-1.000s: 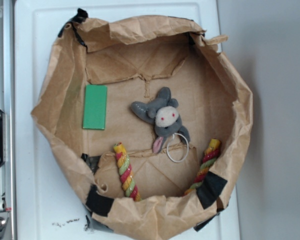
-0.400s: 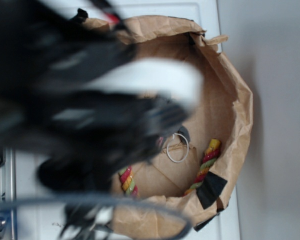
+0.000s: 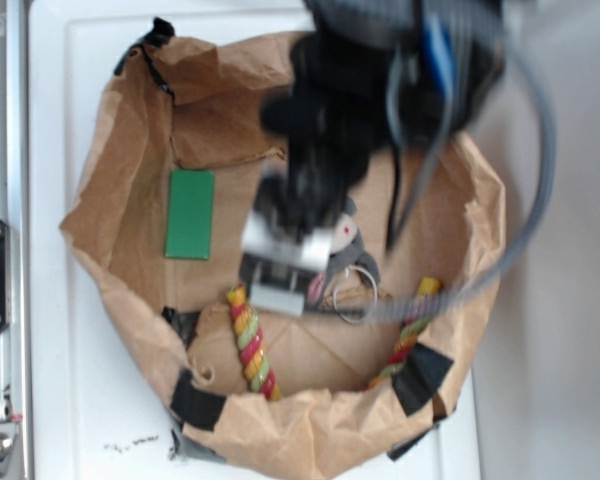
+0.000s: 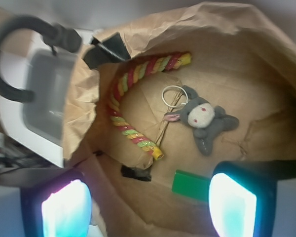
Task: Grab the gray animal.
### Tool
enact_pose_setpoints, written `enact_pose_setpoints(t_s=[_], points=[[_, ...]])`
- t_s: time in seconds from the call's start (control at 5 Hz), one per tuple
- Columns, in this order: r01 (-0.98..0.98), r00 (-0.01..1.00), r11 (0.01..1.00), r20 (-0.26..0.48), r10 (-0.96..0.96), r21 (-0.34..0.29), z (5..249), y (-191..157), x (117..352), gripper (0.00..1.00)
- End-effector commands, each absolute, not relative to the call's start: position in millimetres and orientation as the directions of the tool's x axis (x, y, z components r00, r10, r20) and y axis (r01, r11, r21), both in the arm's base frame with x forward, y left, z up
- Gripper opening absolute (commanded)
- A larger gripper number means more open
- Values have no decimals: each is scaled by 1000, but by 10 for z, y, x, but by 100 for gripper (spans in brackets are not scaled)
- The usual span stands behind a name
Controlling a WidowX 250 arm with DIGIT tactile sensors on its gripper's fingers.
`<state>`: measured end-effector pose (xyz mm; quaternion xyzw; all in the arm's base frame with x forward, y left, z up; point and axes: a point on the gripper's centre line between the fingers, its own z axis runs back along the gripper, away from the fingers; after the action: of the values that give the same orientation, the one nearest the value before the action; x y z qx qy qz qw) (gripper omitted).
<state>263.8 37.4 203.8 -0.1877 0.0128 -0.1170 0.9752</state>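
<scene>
Since the earlier frame, we note the arm has swung right; its claw (image 3: 285, 270) now hovers spread apart, grasping nothing, above the gray animal (image 4: 205, 119). We find the toy lying on the paper bag (image 4: 237, 54) floor beside a twisted rope (image 4: 133, 84).

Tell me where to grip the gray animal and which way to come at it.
Grip the gray animal across its rounded head and body, coming straight down from above: it lies flat on the paper bag floor. Probably avoid the white ring and thin ears. The gripper is open above it.
</scene>
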Motion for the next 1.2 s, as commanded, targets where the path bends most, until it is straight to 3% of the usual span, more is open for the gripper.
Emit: enact_pose_setpoints(t_s=[0.0, 0.2, 0.6, 0.8, 1.0], points=[[250, 968, 906, 83, -236, -340, 2210, 335, 2617, 100], [250, 968, 906, 83, -236, -340, 2210, 335, 2617, 100], [455, 890, 824, 176, -420, -336, 1801, 352, 2944, 100], [520, 854, 799, 194, -483, -302, 1555, 372, 2998, 100], [579, 815, 780, 212, -540, -237, 1302, 406, 2880, 100]])
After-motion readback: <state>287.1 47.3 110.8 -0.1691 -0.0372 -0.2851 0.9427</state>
